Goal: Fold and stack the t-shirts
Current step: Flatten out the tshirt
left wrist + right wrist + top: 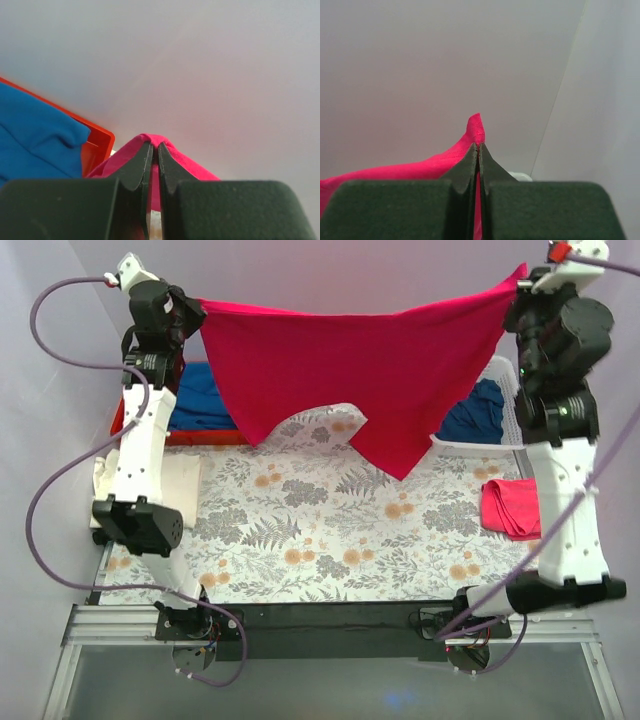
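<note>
As both arms' jaws pinch it, crimson t-shirt (pixel 370 370) hangs between.

Floral tablecloth (pixel 330 540) w/ orange bin (pixel 97 145) L, white basket (pixel 480 448) R

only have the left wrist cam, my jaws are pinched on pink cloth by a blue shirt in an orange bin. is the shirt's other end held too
observer: Yes. The right jaws are shut on the opposite corner of the crimson t-shirt.
operator: spread out or bunched
observer: Spread. It hangs like a curtain between both raised arms, above the floral tablecloth.
operator: any other shirts on the table
observer: A pink shirt lies on the tablecloth beside the right arm.
</note>
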Robot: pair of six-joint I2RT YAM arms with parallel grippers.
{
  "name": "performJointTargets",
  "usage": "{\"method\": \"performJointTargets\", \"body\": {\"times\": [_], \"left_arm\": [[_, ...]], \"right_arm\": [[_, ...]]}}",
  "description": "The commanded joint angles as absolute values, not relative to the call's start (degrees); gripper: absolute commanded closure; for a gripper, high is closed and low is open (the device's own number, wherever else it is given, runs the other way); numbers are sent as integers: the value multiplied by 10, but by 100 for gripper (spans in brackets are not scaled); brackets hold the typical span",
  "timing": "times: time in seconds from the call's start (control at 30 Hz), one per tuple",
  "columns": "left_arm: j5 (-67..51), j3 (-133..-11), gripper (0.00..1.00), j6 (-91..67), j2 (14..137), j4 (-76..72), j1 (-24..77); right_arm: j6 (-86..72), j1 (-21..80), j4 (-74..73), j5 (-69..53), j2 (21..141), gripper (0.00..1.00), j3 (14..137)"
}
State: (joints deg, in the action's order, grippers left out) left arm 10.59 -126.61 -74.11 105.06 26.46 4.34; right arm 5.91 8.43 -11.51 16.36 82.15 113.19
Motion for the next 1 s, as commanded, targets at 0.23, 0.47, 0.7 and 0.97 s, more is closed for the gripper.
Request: {"method": "performJointTargets", "body": {"times": [0.23, 0.47, 0.7, 0.97], "left_arm": [[69, -1111, 100, -716, 767, 229, 36], [73, -1129, 100, -710, 752, 228, 36], [62, -1155, 100, -721, 821, 213, 36], [70, -1081, 100, -735, 912, 156, 36]], "right_arm": [[60, 80, -67, 106, 565, 99, 1008], [66, 80, -74, 105, 568, 99, 1051], [55, 79, -59, 104, 637, 99, 1070], [33, 80, 26, 111, 711, 99, 948]]}}
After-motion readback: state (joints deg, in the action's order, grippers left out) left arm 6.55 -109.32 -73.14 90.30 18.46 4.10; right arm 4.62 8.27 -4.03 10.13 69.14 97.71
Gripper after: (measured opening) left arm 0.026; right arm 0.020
